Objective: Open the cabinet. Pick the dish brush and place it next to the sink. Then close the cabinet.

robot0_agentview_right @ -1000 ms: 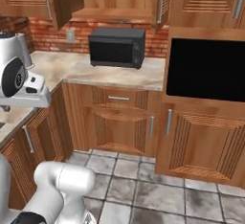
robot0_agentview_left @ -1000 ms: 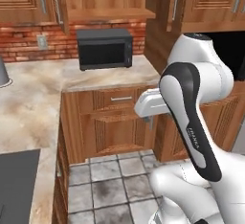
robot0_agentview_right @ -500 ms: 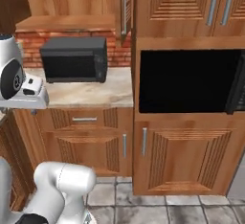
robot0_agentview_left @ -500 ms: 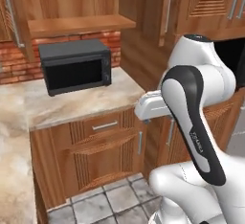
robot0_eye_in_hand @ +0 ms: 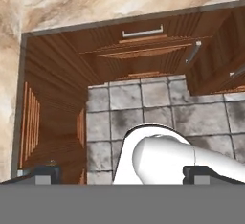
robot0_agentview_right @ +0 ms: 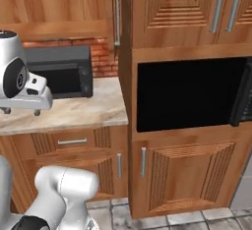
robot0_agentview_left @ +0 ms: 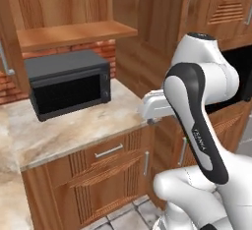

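Tool (robot0_eye_in_hand: 117,174) wide open, holding nothing, pointed down at tiled floor (robot0_eye_in_hand: 143,108) and drawer unit (robot0_eye_in_hand: 142,43). Open cabinet door handle (robot0_agentview_right: 116,14) above microwave (robot0_agentview_right: 61,71) in right base view; dish brush location cannot tell.

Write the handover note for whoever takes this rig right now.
Hand: open, holding nothing, pointing down over the tiled floor in front of the drawer unit, beside the microwave counter.
Job's things: the upper cabinet doors above the microwave are open; I cannot tell which upper cabinet is the task cabinet.
Done: cannot tell whether the task cabinet is open; dish brush not picked.
Left: make sure the task cabinet is open, take the brush, set it by the sink, close the cabinet.
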